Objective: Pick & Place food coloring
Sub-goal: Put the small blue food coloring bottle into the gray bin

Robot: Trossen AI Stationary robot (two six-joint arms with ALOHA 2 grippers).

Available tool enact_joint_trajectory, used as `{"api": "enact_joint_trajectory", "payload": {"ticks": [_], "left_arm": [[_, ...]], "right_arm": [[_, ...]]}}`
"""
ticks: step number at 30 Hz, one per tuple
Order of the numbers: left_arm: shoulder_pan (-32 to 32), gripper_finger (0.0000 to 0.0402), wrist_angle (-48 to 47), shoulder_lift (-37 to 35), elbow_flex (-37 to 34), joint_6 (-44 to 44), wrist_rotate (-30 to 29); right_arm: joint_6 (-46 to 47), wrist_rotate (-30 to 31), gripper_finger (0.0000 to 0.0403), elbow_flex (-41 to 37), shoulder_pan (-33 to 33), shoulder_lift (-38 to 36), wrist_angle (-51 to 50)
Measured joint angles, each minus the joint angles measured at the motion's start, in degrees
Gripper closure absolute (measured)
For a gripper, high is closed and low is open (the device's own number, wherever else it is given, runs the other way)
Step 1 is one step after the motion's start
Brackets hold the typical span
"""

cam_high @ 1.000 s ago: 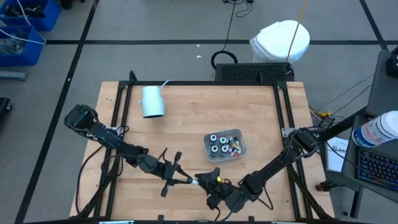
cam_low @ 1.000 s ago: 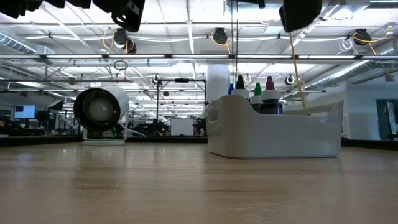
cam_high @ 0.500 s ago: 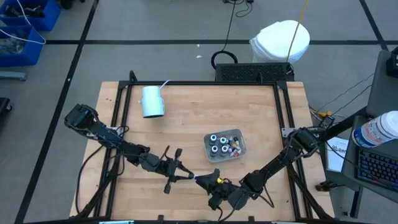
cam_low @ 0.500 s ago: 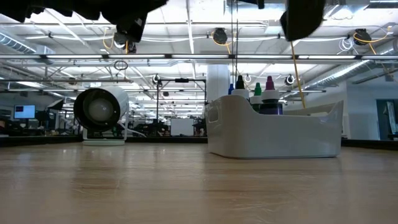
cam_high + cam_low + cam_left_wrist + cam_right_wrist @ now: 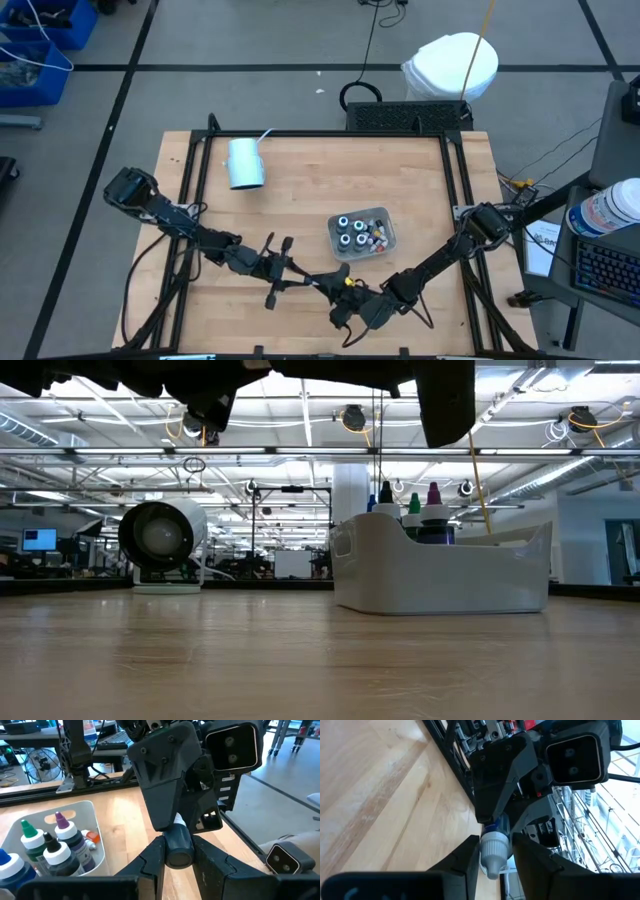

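Observation:
One food coloring bottle (image 5: pixel 178 849), dark blue with a white cap, hangs in the air near the table's front edge between my two grippers. My left gripper (image 5: pixel 303 280) is shut on its body. My right gripper (image 5: pixel 336 287) faces it from the right and is shut on its cap end. The other food coloring bottles (image 5: pixel 352 233) stand in the translucent tray (image 5: pixel 386 224) at mid-table; the left wrist view shows green, purple and black tips (image 5: pixel 47 842) there. My left gripper pinches the bottle's dark blue body (image 5: pixel 176 857) between its two fingers, coming nearly level from the table's left. The bottle lies along the fingers, cap pointing away, lifted clear of the table. My right gripper pinches the bottle's white cap (image 5: pixel 494 851) between its two fingers (image 5: pixel 468 856), coming level from the table's right, opposite my left gripper. The bottle lies along the fingers, and its blue body (image 5: pixel 501 826) reaches on into the left gripper. It is clear of the table.
A pale blue cup (image 5: pixel 245 163) lies on its side at the table's far left, its mouth facing the low view (image 5: pixel 160 540). The tray (image 5: pixel 440 575) stands right of centre. Bare wood lies between cup, tray and the front edge.
My right gripper has barely moved, still close by the left gripper, and its fingers have shut on the bottle's cap end. The bottle stays in the air in my left gripper.

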Motion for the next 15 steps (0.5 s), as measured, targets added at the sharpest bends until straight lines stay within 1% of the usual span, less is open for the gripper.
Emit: {"api": "enact_joint_trajectory", "payload": {"ticks": [2, 8, 15], "left_arm": [[0.0, 0.0314, 0.0, 0.0, 0.0, 0.0, 0.02], [0.04, 0.0314, -0.1, 0.0, 0.0, 0.0, -0.22], [0.11, 0.0314, -0.02, 0.0, 0.09, -0.52, 0.0]], "right_arm": [[-0.07, 0.09, 0.0301, 0.0, 0.0, 0.0, 0.04], [-0.15, 1.66, 0.0332, 0.02, 0.49, 0.0, -1.26], [1.07, 4.51, 0.0333, 0.13, 1.38, 0.0, -1.61]]}}
